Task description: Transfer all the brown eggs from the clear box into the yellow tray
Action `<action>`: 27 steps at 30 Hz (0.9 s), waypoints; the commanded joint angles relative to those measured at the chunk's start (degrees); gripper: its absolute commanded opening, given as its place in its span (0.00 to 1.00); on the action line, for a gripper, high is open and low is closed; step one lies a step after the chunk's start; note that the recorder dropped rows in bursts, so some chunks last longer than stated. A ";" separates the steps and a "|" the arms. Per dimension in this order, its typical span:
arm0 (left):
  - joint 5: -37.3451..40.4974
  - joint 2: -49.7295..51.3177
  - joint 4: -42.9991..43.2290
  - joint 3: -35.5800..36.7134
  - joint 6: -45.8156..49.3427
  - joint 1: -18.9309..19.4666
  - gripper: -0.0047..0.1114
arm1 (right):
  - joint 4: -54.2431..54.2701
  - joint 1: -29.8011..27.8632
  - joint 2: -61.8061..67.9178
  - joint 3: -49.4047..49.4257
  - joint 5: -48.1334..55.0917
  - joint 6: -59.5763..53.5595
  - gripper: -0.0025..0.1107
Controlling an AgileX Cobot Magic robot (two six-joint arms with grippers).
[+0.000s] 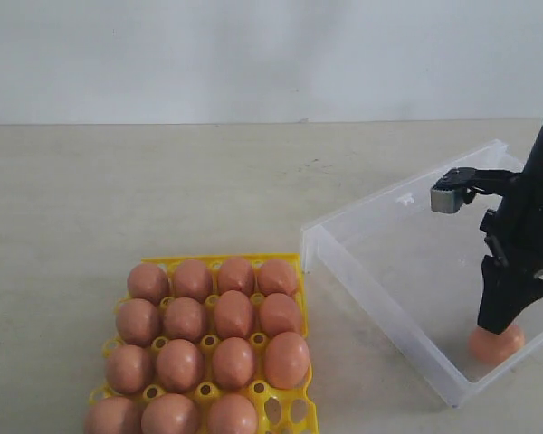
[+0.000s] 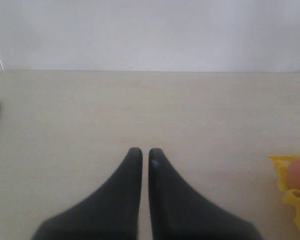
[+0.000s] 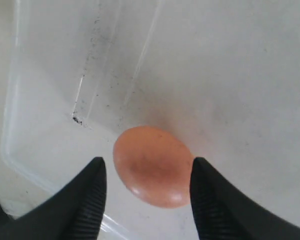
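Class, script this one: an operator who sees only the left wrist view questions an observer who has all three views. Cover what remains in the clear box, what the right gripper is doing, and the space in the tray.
Operator: What is left to move?
Observer: One egg lies in the clear box, close to its near wall.
Operator: Is anything reaching for it?
Observer: The right gripper is down in the box, jaws closed on that egg.
Operator: Any room for it?
Observer: The yellow tray has one free cup, at its near right corner.
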 commanded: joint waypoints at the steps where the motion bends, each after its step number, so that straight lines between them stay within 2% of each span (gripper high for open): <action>1: -0.22 -0.14 -0.29 -0.08 0.41 0.14 0.08 | -0.13 0.09 -0.63 0.19 0.05 -11.55 0.42; 4: -0.22 -0.14 -0.29 -0.08 0.41 0.14 0.08 | -1.83 0.09 -0.63 0.19 0.05 -17.44 0.42; 14: -0.22 -0.14 -0.29 -0.08 0.41 0.14 0.08 | -3.59 0.09 4.48 2.63 -0.22 -17.44 0.42; 27: -0.22 -0.14 -0.29 -0.08 0.41 0.14 0.08 | 3.32 0.09 6.19 2.72 -6.78 -17.07 0.41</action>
